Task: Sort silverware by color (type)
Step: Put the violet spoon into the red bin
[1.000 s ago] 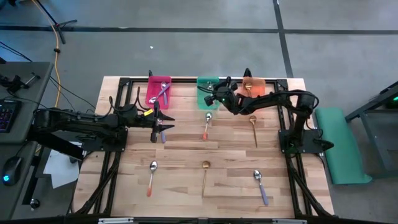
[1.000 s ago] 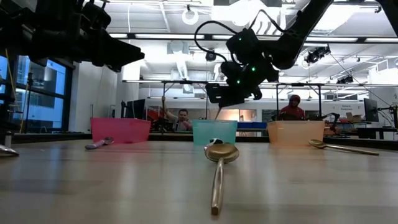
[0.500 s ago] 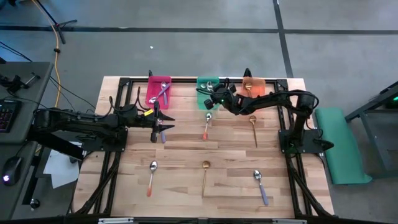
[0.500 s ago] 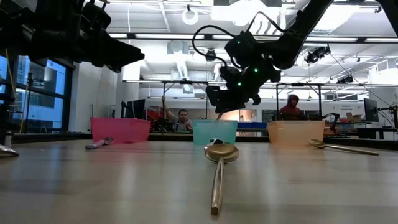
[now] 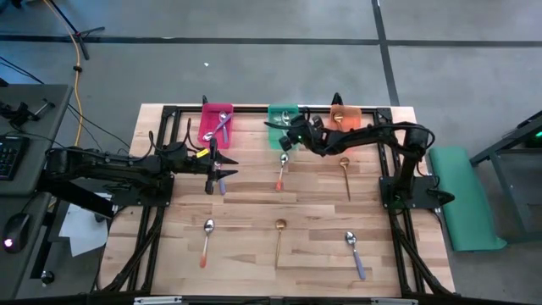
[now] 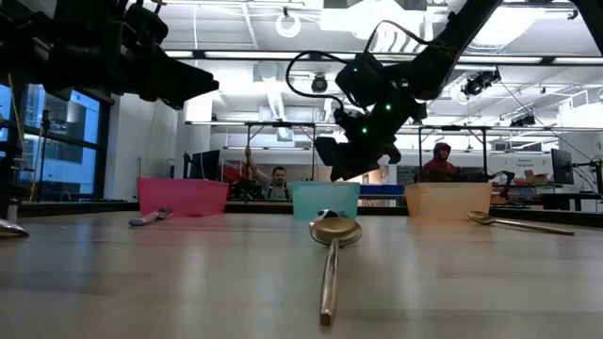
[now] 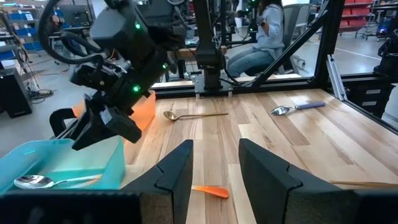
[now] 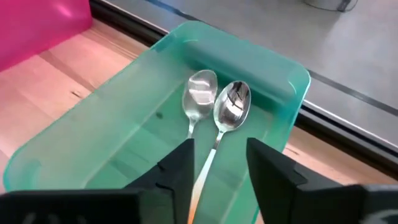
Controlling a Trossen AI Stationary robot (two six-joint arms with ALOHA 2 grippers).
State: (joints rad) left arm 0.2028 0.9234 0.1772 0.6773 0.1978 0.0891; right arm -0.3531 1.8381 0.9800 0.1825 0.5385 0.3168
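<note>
My right pincer [image 5: 292, 134] hangs over the teal bin [image 8: 261, 74] at the far edge of the desk [image 5: 254, 203]. Its fingers stand apart and hold nothing. Under it, two spoons [image 8: 214, 109] lie side by side in the teal bin, bowls toward the far wall.

My left pincer [image 5: 222, 166] hovers over the left middle of the desk, just on the near side of the pink bin [image 5: 216, 124]. Its fingers are parted with bare wood between them, holding nothing.

The three bins sit in a row along the far edge: pink, teal, then the orange bin [image 5: 345, 117]. The pink bin holds a purple-handled spoon [image 5: 222, 125]; I cannot tell whether there are more under it. The orange bin holds something gold-coloured [image 5: 337, 119].

Loose on the desk I count six spoons:
- two with orange handles [image 5: 282, 169] [image 5: 207, 238]
- two gold ones [image 5: 345, 174] [image 5: 279, 237]
- one with a purple handle near the front right [image 5: 355, 252]
- one more purple handle showing just beside my left pincer [image 5: 222, 186]

The middle strip of the desk between the two rows of spoons is open wood. A black frame runs along both sides.
</note>
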